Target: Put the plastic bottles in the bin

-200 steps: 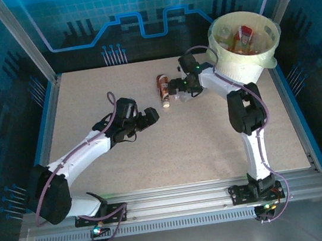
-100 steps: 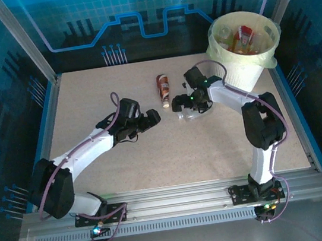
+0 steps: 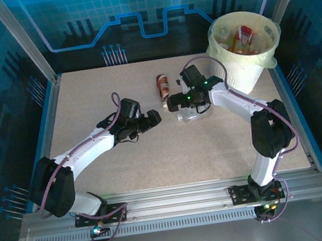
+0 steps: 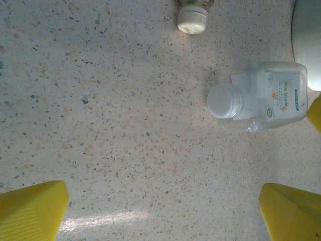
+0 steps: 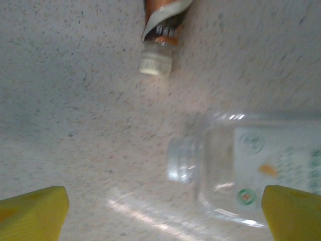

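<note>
1. Lying on its side on the speckled, stone-look beige tabletop (image 3: 154, 157), a clear plastic bottle (image 4: 261, 98) shows a squarish, slightly crumpled body and a ribbed whitish cap.
2. Its pale label carries small green round marks, an orange spot and fine print too small to read.
3. Just beyond it lies a second bottle (image 3: 163, 87) with a brown-orange wrapper crossed by a pale strip. Its cream ribbed cap points toward the arms, and no writing can be made out.
4. The bin (image 3: 244, 70) is a round white bucket lined with thin, yellowish translucent film folded over its rim. It stands at the far right corner, and several bottles (image 3: 244, 38) with red and orange labels sit inside it.
5. The right gripper (image 3: 176, 101) hangs close over the clear bottle's cap end, spread wide and grasping nothing.
6. The left gripper (image 3: 152, 117) sits near, to the left of that bottle. It is likewise spread wide and empty, its finely ridged yellow fingers (image 4: 32, 213) over bare tabletop.
</note>
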